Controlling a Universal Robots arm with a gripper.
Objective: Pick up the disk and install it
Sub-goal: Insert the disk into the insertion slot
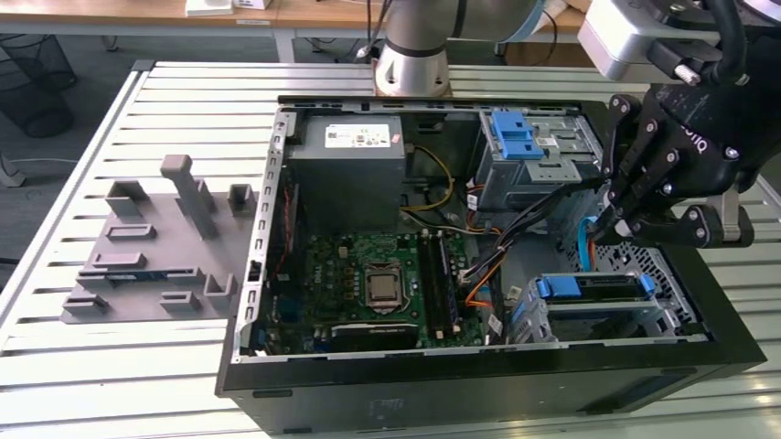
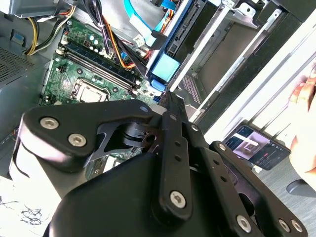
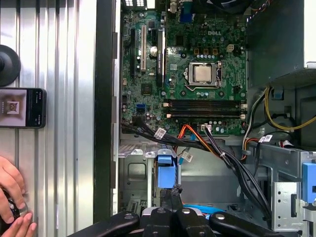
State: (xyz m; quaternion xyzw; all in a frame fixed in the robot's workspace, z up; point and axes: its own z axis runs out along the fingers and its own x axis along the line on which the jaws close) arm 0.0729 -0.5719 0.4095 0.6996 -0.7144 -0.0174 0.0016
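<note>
The disk (image 1: 604,291) lies in the lower drive cage at the front corner of the open computer case, on the exterior view's right, its blue carrier handle (image 1: 559,286) facing the motherboard. Both wrist views show that blue handle (image 2: 164,68) (image 3: 166,170) just past my fingertips. My black gripper (image 1: 614,227) hangs over the case above the cage. Its fingers are shut together with nothing between them in both wrist views (image 2: 169,98) (image 3: 168,195). Whether the tips touch the handle is unclear. A flat light-blue cable (image 1: 587,242) runs just beneath the gripper.
Inside the case are the motherboard (image 1: 366,274), a grey power-supply box (image 1: 354,151), an upper cage with a blue latch (image 1: 518,137) and bundled cables (image 3: 232,163). A grey fixture (image 1: 159,247) sits on the slatted table. A phone (image 3: 22,107) and a person's hand (image 3: 10,197) are beside the case.
</note>
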